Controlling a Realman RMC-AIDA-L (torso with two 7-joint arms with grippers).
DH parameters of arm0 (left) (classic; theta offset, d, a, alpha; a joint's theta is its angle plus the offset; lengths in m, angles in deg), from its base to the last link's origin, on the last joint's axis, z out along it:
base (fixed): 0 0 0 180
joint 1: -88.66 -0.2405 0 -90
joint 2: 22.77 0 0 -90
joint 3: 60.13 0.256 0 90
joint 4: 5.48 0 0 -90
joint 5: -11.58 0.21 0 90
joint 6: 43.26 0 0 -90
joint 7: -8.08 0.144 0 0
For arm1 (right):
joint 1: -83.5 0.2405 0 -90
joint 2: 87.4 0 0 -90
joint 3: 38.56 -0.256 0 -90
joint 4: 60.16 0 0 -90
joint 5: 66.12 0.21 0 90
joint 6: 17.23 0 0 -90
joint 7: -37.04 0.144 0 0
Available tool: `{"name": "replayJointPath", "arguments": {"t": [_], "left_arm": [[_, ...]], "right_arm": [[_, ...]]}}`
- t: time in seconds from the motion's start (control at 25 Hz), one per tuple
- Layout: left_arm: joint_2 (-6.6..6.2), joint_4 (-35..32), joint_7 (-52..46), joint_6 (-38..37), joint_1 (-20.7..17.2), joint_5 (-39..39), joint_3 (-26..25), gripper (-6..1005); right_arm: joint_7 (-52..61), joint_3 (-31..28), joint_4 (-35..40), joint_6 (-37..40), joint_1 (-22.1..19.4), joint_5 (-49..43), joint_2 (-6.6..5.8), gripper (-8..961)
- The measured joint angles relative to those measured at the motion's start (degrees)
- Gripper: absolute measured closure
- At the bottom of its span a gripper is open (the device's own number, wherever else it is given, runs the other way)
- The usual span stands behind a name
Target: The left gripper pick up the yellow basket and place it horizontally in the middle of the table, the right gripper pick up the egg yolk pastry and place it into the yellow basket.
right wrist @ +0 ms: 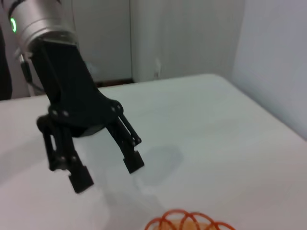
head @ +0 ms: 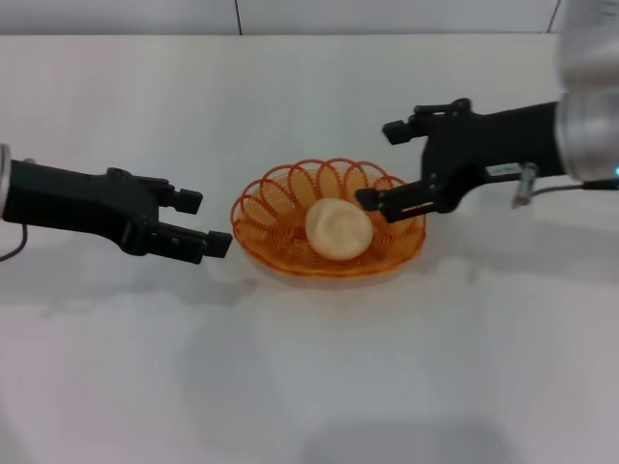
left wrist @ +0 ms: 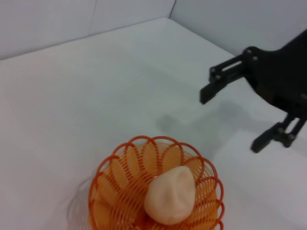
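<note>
The pastry [head: 338, 228] lies in the basket [head: 261, 208] mid-table [head: 309, 387]; both tools, left [head: 205, 222] and right [head: 379, 164], hover beside it, fingers spread, seemingly not touching.

Egg yolk pastry [left wrist: 170, 195] inside orange basket [left wrist: 115, 191]

Both hands matte black, two linked angular fingers each; left hand [right wrist: 105, 172] on a silver cylinder with green light

The white table [head: 309, 387] carries only the orange basket [head: 280, 208], which sits about midway between its side edges.
</note>
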Motion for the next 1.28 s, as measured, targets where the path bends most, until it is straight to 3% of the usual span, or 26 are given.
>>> {"name": "replayJointPath", "arguments": {"t": [0.24, 0.52, 1.04, 1.28], "left_arm": [[-0.12, 0.0, 2.09, 0.0, -0.41, -0.02, -2.2, 124], [-0.1, -0.02, 3.64, -0.16, -0.96, -0.11, -3.28, 124], [0.07, 0.09, 10.27, -2.6, -0.98, -3.38, -2.58, 124], [0.24, -0.03, 11.2, -3.66, -0.02, -3.44, 1.32, 124]], "right_arm": [[-7.68, -6.47, 0.02, 5.67, -6.74, 11.05, -0.2, 84], [-13.29, -10.74, -1.38, 12.86, -11.67, 14.54, -0.44, 85], [-13.42, -11.92, -1.79, 15.14, -12.31, 11.52, -0.62, 87], [-13.14, -12.21, -1.56, 16.73, -11.89, 10.29, -0.61, 87]]}}
